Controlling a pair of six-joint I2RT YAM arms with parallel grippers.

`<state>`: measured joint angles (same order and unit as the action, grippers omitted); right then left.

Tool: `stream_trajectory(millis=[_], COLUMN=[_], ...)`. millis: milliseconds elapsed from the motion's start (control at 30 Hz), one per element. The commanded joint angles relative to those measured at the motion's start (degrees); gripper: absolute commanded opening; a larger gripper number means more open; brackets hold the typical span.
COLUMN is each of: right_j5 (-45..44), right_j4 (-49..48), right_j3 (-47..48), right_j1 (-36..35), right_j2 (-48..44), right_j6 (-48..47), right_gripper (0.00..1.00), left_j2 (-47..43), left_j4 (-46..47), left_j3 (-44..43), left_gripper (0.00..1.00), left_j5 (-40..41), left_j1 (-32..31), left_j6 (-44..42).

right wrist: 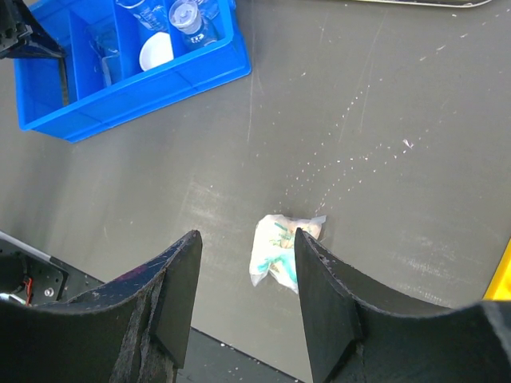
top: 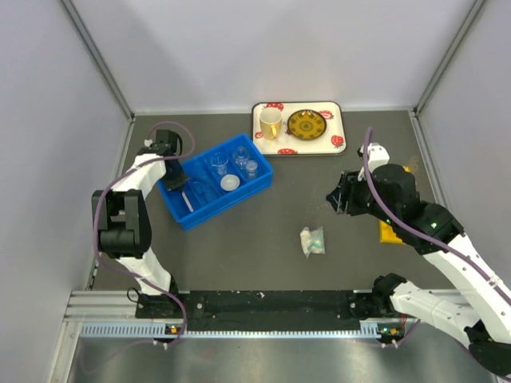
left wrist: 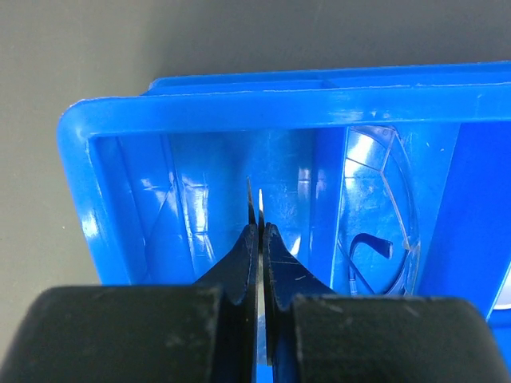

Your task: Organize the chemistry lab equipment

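- Nearest, low on the dark table [top: 263,263]: a small crumpled plastic packet [top: 312,240] [right wrist: 281,251], whitish with green markings, lying alone, well apart from everything else.
- Above and to the right of the packet: right end effector [top: 335,198] [right wrist: 247,271], fingers partly open with nothing between them, hovering over the table; in the right wrist view the packet shows in the gap between the two fingers.
- Beside the right arm, partly hidden under it: a flat yellow object [top: 391,233] on the table.
- Left of centre, set at an angle: blue bin [top: 215,209] [right wrist: 160,88] [left wrist: 239,108] with several compartments.
- Inside the bin's farther compartments: glass beakers [top: 219,165] standing upright, with more small clear glassware just beside them, and a white round dish [top: 230,183] [right wrist: 156,50].
- At the bin's left end: left end effector [top: 177,177] [left wrist: 258,227], reaching down into the end compartment, fingers pressed together and pinching a thin silvery strip [left wrist: 251,195] that pokes out past the fingertips.
- In the next compartment over, seen from the left wrist: a clear curved glass piece [left wrist: 375,215] leaning against the divider.
- Farthest, against the back wall: a white tray [top: 335,140] with red markings, carrying a cream cup [top: 271,123] and, just beside it, a dark yellow patterned saucer [top: 306,125].
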<state>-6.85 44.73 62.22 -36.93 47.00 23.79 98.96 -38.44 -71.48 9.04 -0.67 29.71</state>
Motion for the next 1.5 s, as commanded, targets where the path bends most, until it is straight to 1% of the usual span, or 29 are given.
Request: stream_trajectory(millis=[0,67,100,133,200,233,367,500,600,667,733,767,800,867,933,967,1000,1033,1067,1200,1300,1467], right_j5=[-0.1,0.5,0.7,1.0,1.1,1.2,1.1,0.8,0.8,1.6,2.9,3.2,3.3,2.8,2.6,2.7,2.5,2.5,2.5,2.2,1.0,-0.5], right_j4=[-1.9,-2.2,-2.3,-2.3,-2.6,-2.6,-2.8,-2.9,-3.2,-3.4,-3.9,-4.7,-5.3,-6.4,-7.1,-7.3,-7.8,-8.1,-8.3,-9.8,-10.3,-11.4], right_j3=[-0.3,-0.5,-0.6,-0.7,-1.1,-1.3,-2.1,-3.1,-4.3,-5.3,-6.1,-6.8,-7.3,-8.4,-9.3,-9.6,-9.8,-10.3,-10.4,-11.2,-11.7,-14.0], right_j1=[0.3,0.3,0.3,0.3,0.3,0.3,0.3,0.3,0.3,0.3,0.4,0.1,0.1,-0.2,-0.3,-0.4,-0.5,-0.6,-0.9,-2.2,-4.8,-7.8], right_j2=[0.7,1.2,1.4,1.8,2.0,2.2,2.0,1.9,3.0,4.2,6.5,7.3,7.9,10.1,12.6,13.6,14.5,16.4,17.3,21.9,24.4,27.9], right_j6=[-0.1,0.1,0.2,0.5,0.6,0.6,0.6,0.8,0.6,0.5,0.2,0.2,0.2,0.3,0.2,0.2,0.3,0.2,0.3,0.8,1.7,3.8], right_gripper=[0.51,0.51,0.51,0.51,0.51,0.51,0.51,0.51,0.52,0.52,0.52,0.52,0.55,0.59,0.63,0.65,0.66,0.67,0.68,0.69,0.69,0.69], left_j2=[-1.1,-1.8,-2.0,-2.5,-3.0,-3.5,-4.5,-5.9,-8.9,-11.8,-15.2,-16.2,-17.1,-20.4,-24.5,-25.9,-28.6,-29.9,-31.2,-37.9,-41.0,-43.8], left_j4=[2.2,2.3,2.3,2.2,2.0,2.0,1.3,0.6,0.4,0.3,0.3,0.4,0.5,0.3,0.5,0.5,0.6,0.7,0.6,0.6,-0.4,-2.5], left_j3=[-0.4,0.4,0.6,0.7,1.3,1.5,1.8,2.1,2.7,3.3,4.2,4.7,5.1,6.5,8.2,8.5,9.0,9.6,9.8,10.0,9.6,9.6], left_gripper=[0.0,0.0,0.04,0.14,0.21,0.29,0.45,0.5,0.54,0.54,0.58,0.59,0.6,0.67,0.76,0.78,0.84,0.99,0.99,0.99,0.99,0.99], left_j5=[-0.3,-0.8,-0.6,-0.5,-0.3,-0.2,0.2,-0.2,-1.2,-2.9,-4.7,-7.4,-8.7,-13.1,-14.6,-16.1,-16.9,-18.0,-20.4,-25.1,-27.4,-30.4], left_j1=[0.2,0.2,0.2,0.2,0.2,0.2,0.2,0.2,0.2,0.2,0.2,0.2,0.2,0.2,0.1,-0.2,-0.6,-0.8,-0.9,-1.1,-1.1,-1.3], left_j6=[0.4,0.2,0.1,-0.1,-0.4,-0.4,-0.7,-0.4,0.2,0.3,0.2,0.2,0.0,-0.7,-1.9,-2.5,-3.6,-4.2,-4.8,-6.2,-6.7,-7.4])
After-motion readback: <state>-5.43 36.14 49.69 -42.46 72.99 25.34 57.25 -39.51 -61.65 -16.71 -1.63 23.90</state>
